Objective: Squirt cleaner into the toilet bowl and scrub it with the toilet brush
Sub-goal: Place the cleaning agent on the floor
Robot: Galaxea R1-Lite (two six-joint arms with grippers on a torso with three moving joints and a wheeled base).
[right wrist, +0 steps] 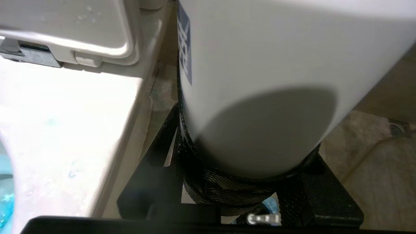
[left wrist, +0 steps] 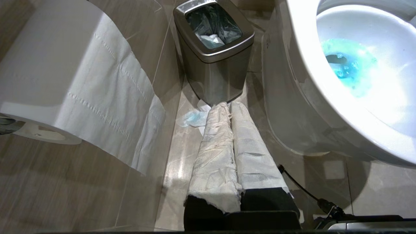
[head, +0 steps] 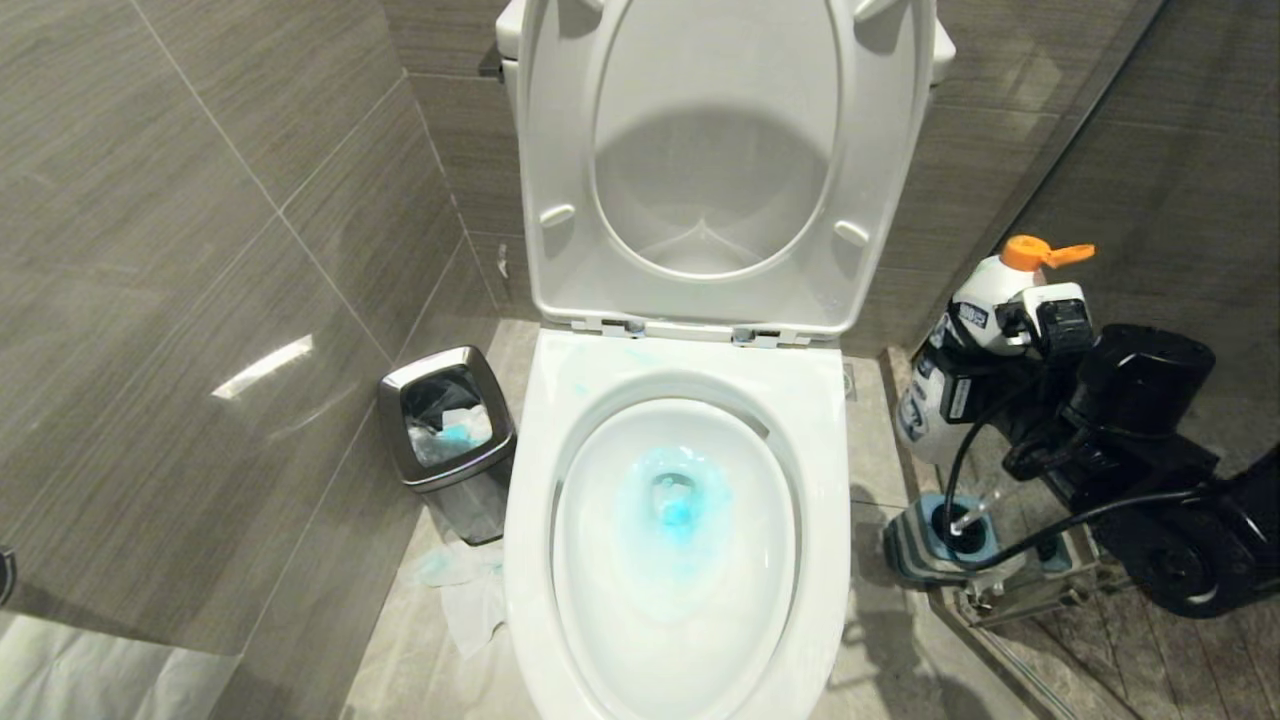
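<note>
- Right pincer clamped on a white cleaner bottle with an orange cap, held beside the toilet's right flank, above the toilet brush.
- Toilet brush stands in its blue-topped holder on the floor, just right of the toilet bowl.
- Cleaner pools turquoise at the bowl's bottom (faint blue smears on the rim); seat and lid raised.
- Left pincer, cloth-wrapped fingers pressed together, empty, low near the steel bin.
- Toilet paper roll on the left wall.
</note>
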